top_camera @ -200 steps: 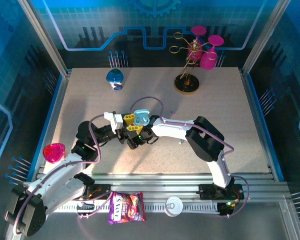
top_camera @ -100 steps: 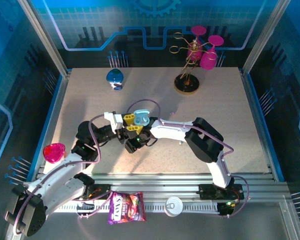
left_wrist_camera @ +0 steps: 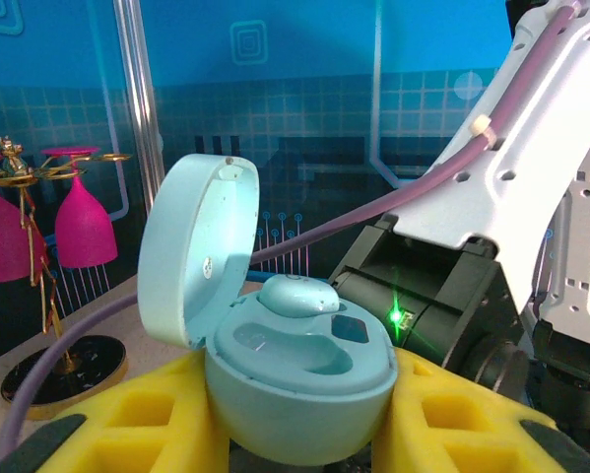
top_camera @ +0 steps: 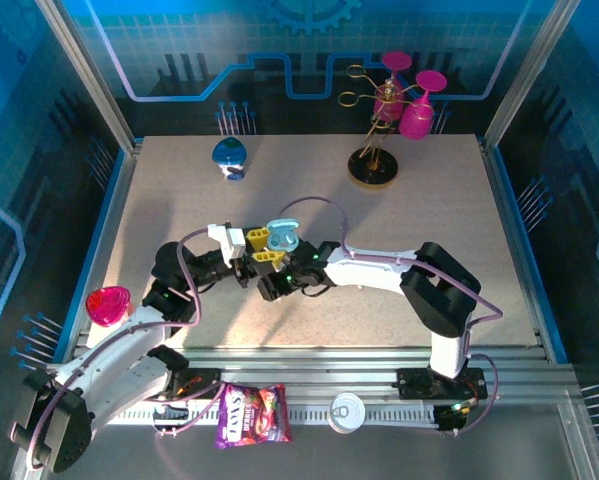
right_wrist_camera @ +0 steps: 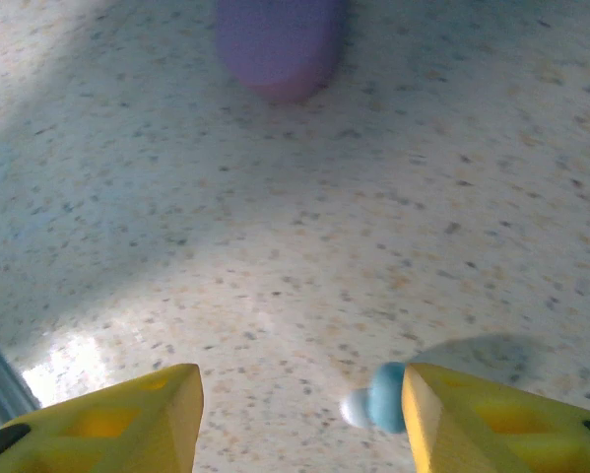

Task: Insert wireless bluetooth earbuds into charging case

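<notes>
Left arm: rises from its base at the near left corner, bends at a dark elbow and reaches right toward mid-table.
Left gripper: yellow fingers closed on both sides of the open charging case, which they hold upright.
Right arm: goes up from its base at the near right and folds at the elbow, with the white forearm stretched leftward.
Right gripper: points down at the table, jaws apart.
Grippers together: just beside each other, with the right one nearer the bases.
</notes>
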You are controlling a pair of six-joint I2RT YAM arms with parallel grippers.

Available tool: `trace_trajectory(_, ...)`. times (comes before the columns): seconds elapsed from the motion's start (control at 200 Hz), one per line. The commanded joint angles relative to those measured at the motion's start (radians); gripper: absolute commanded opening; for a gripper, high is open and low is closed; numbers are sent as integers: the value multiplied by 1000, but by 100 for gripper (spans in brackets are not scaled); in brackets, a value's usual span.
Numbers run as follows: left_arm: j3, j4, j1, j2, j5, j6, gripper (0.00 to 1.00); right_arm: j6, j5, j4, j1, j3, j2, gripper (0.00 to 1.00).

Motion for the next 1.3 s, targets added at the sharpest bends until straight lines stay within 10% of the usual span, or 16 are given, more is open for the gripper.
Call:
trace_trajectory(0.0, 27, 13, 5, -16, 3, -4, 25, 114, -46, 64, -39, -58, -13, 55)
trace_trajectory(1.296, 22, 4, 1, 0, -4, -2, 25, 185, -223, 214, -64, -124, 53, 39)
